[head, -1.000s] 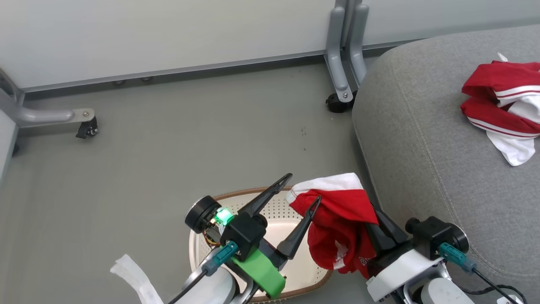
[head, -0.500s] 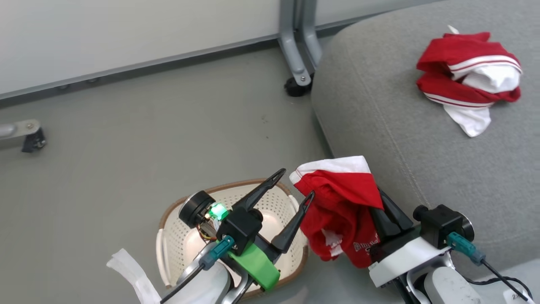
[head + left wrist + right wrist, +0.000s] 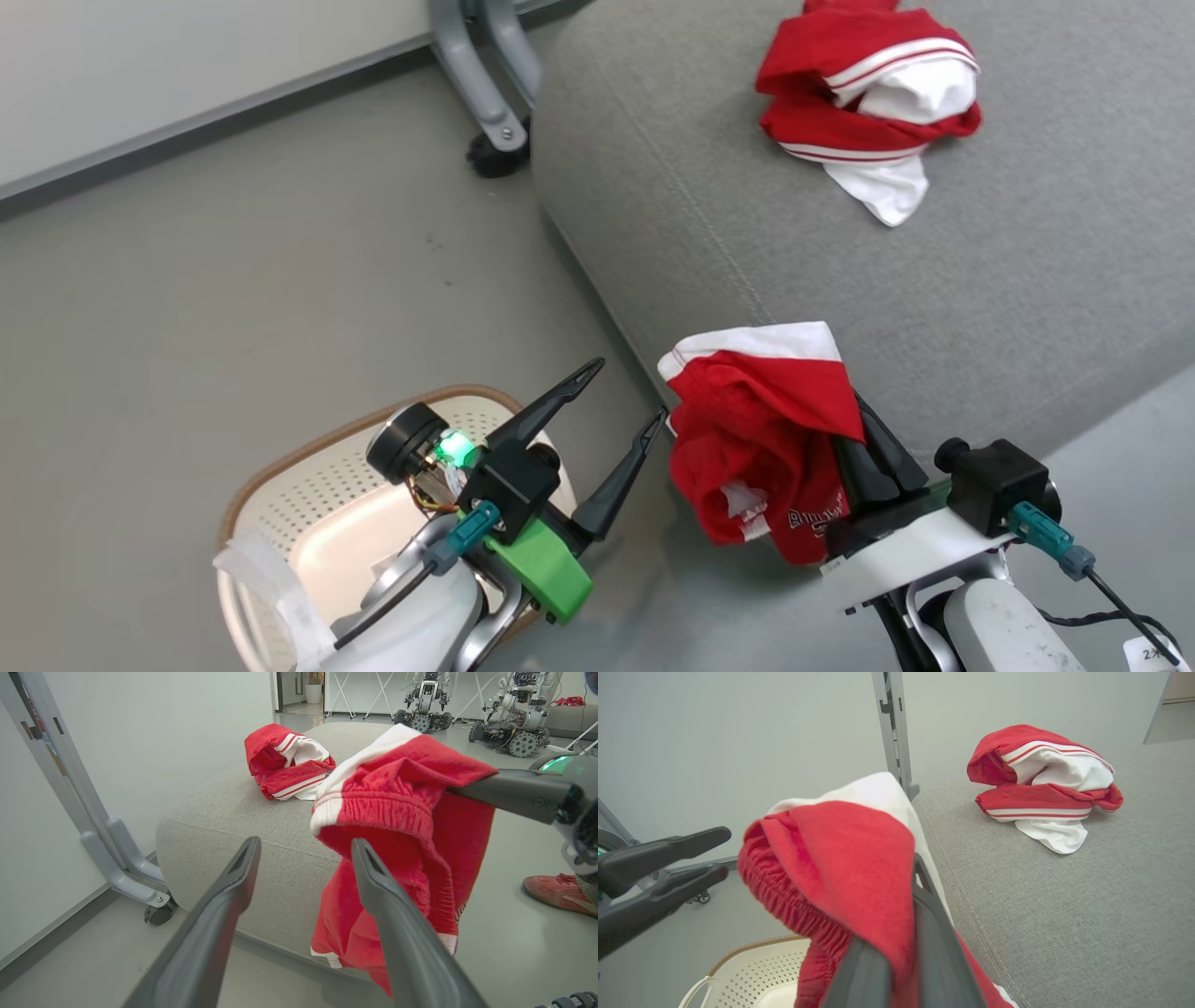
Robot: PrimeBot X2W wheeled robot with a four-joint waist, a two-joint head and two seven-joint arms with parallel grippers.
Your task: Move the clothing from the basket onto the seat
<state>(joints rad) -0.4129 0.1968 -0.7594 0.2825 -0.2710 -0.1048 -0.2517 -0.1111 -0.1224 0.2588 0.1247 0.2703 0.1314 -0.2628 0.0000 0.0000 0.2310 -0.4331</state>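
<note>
— We find the right gripper (image 3: 864, 443) clamped on the red garment (image 3: 756, 439), hanging just beside the seat (image 3: 980, 299); the left gripper (image 3: 629, 389) gapes empty.
— We judge it light and limp; pinch a bunched fold.

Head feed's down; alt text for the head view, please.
The right gripper is shut on a red garment hanging at the edge of the grey seat; a second garment lies on it. The left gripper is open, by the cream basket.
</note>
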